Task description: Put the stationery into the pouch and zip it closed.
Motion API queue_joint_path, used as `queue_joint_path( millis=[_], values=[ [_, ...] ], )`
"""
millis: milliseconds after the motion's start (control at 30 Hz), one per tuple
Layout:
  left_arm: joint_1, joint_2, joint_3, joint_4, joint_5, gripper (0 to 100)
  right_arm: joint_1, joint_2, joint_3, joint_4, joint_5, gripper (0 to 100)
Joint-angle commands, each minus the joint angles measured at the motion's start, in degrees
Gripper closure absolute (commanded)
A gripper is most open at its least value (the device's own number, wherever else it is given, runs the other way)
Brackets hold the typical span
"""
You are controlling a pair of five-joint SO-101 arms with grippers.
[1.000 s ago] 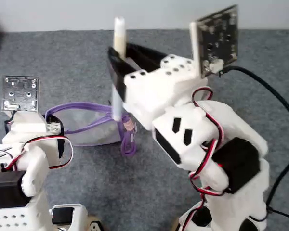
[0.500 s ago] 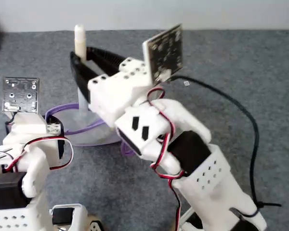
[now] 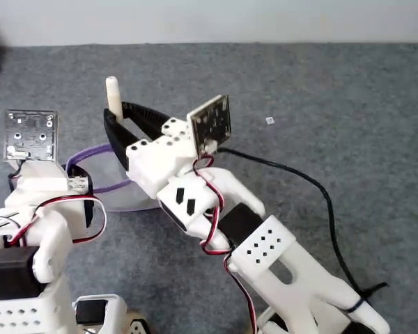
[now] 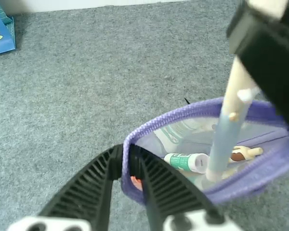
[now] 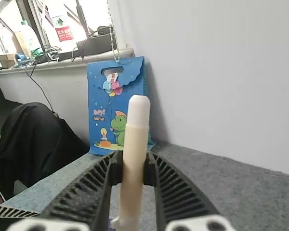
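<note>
The left gripper is pinching the near rim of the one purple pouch, its fingers pressed together on the fabric. The pouch is hanging from the gripper with its mouth gaping open. Inside, one green-and-white tube is lying on its side, with one small beige piece just beyond it. Farther on, the right gripper is clamping one pen. The pen is standing nearly upright, its cream end pointing up above the gripper and its lower end reaching down into the pouch. Beyond, one blue gift bag is standing against the wall.
</note>
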Motion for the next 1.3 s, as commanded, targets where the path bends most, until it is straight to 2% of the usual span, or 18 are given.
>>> queue_joint_path(
  millis=[0,400,633,867,1067,1267],
  values=[
    [0.6,1.1,3.6,0.2,0.4,99,-0.4,-2.1,2.4,-5.5,0.2,98.8],
    [0.6,1.1,3.6,0.2,0.4,99,-1.7,-4.2,3.3,-5.4,0.2,99.0],
    [0.6,1.1,3.6,0.2,0.4,99,-1.6,-9.1,3.7,5.6,-0.8,99.0],
    [0.6,1.1,3.6,0.2,0.4,99,-4.6,-10.2,3.3,5.8,-2.4,98.3],
    [0.6,1.1,3.9,0.2,0.4,99,-8.0,-8.7,3.3,5.8,-2.3,88.5],
    [0.6,1.1,5.0,-0.5,0.3,99,-6.7,-7.2,3.3,5.8,1.9,87.6]
  ],
)
